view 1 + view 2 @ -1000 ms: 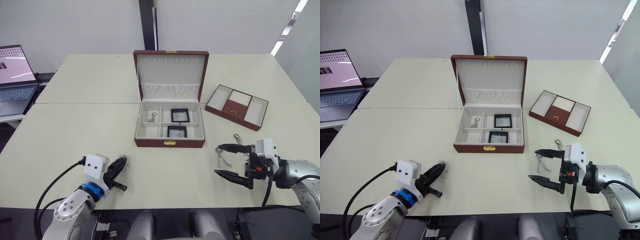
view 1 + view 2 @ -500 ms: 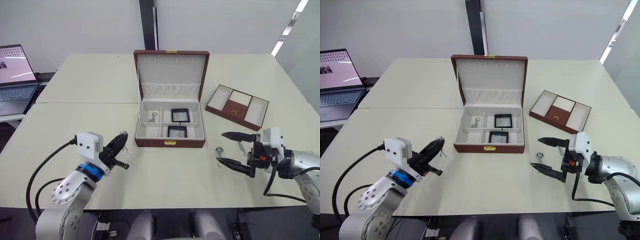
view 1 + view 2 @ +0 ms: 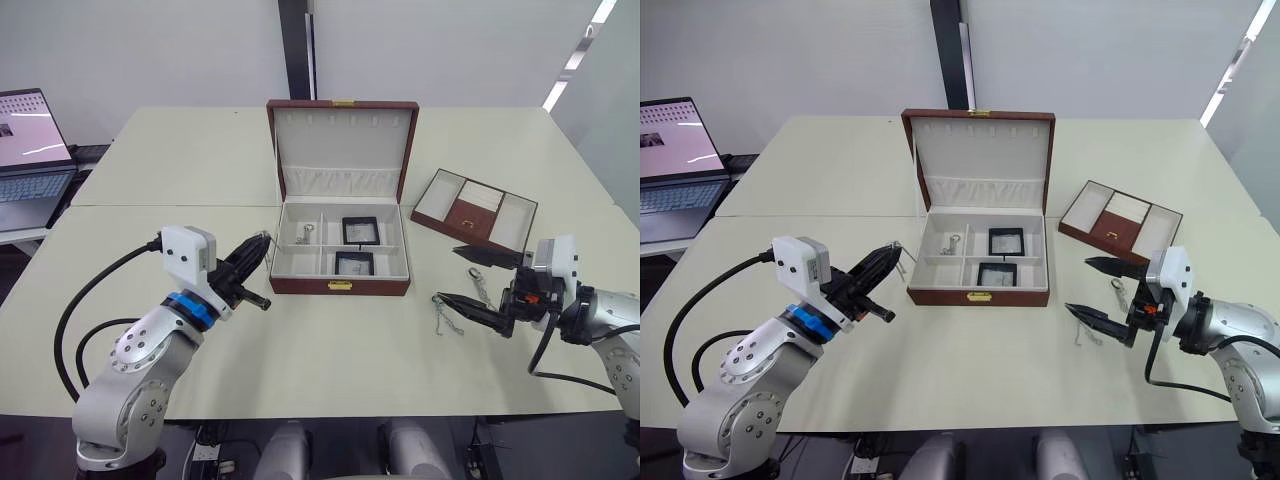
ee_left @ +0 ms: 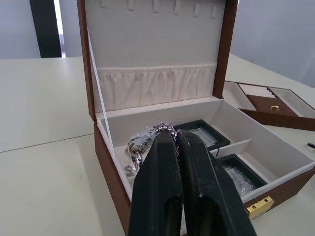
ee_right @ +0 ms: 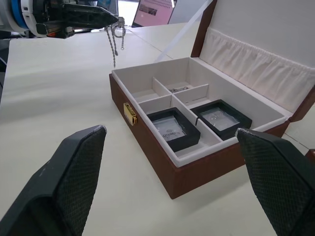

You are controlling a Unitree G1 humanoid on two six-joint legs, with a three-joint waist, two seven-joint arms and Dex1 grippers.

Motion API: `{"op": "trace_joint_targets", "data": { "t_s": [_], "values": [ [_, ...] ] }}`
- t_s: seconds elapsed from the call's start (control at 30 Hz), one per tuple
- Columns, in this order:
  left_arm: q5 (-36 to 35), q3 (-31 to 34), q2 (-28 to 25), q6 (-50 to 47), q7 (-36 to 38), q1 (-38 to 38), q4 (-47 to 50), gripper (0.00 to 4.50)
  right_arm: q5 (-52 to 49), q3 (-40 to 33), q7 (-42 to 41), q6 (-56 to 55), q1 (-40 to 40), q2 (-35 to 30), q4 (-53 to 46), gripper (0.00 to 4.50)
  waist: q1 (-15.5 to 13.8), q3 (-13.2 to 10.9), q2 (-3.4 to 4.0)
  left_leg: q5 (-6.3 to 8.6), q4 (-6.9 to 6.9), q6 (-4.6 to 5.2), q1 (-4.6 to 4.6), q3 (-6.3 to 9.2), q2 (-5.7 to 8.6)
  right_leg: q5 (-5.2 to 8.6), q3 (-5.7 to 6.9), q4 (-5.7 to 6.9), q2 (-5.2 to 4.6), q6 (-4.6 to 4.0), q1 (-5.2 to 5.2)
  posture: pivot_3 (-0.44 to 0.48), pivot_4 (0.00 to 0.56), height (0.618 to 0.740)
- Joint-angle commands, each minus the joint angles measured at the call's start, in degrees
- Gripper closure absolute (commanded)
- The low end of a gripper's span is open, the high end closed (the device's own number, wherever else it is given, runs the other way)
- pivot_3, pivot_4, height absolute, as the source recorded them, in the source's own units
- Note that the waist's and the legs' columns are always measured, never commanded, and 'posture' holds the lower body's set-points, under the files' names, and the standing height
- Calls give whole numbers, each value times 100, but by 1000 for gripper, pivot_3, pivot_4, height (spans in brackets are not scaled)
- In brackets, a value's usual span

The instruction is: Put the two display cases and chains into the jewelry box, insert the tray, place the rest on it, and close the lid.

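Carrying now: the left hand (image 3: pixel 262 243) is pinched tight on a thin silver chain (image 5: pixel 114 40), links dangling off the fingertips, just short of the box's left wall.
Right hand: the right hand (image 3: pixel 474 280) is hovering spread wide, gripping nothing, with two more short silver chains (image 3: pixel 445 316) lying on the cream desk (image 3: pixel 150 170) between and just beside its black fingers.
Step in hand: chains are going into the large reddish-brown jewelry box (image 3: pixel 340 285); both small black-framed display cases (image 3: pixel 360 230) are already sitting in the right-hand compartments, one behind the other, and one ringed chain (image 3: pixel 303 234) is lying in the rear left compartment.
Next move, my read: the left hand is needing to clear the wall, get over a left compartment and let go; the right is needing to close down on the loose links by its fingers.
Still waiting: the shallow brown tray (image 3: pixel 476 213) is resting on the desk to the right of the box, well apart; the hinged lid (image 3: pixel 342 148) is standing upright.
Textures: glossy brown shell, soft cream lining, gathered fabric pocket in the lid, gold clasp, clear glinting case centres.
Handling guess: fine slack chains are looking slippery and snag-prone on the dividers.
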State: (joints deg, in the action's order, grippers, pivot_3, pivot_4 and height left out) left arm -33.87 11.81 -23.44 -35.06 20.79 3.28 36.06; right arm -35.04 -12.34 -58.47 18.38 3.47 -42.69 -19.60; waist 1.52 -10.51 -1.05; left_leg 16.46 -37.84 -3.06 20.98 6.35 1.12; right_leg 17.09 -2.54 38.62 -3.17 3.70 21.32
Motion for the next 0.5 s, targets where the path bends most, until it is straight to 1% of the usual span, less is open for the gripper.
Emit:
{"op": "trace_joint_targets", "data": {
  "t_s": [0.03,0.27,0.5],
  "values": [
    [-5,-157,-47,-57,-45,345,10,4488,-158,-227,149,71,33,-9,-249,0,-1,0,0,0,0,0,0,0,0,0,0,0,0,0,0,0,150,740],
    [58,-457,56,-295,-212,1170,-469,4488,-345,-338,507,430,-85,-28,-545,0,-1,-1,-2,0,0,0,2,1,1,0,1,0,0,0,1,0,150,740],
    [95,-591,61,-341,-136,1303,-739,4488,-442,-457,742,624,-241,-20,-790,0,5,-3,-5,0,0,0,4,2,1,0,0,0,1,0,3,0,150,740]
  ]
}}
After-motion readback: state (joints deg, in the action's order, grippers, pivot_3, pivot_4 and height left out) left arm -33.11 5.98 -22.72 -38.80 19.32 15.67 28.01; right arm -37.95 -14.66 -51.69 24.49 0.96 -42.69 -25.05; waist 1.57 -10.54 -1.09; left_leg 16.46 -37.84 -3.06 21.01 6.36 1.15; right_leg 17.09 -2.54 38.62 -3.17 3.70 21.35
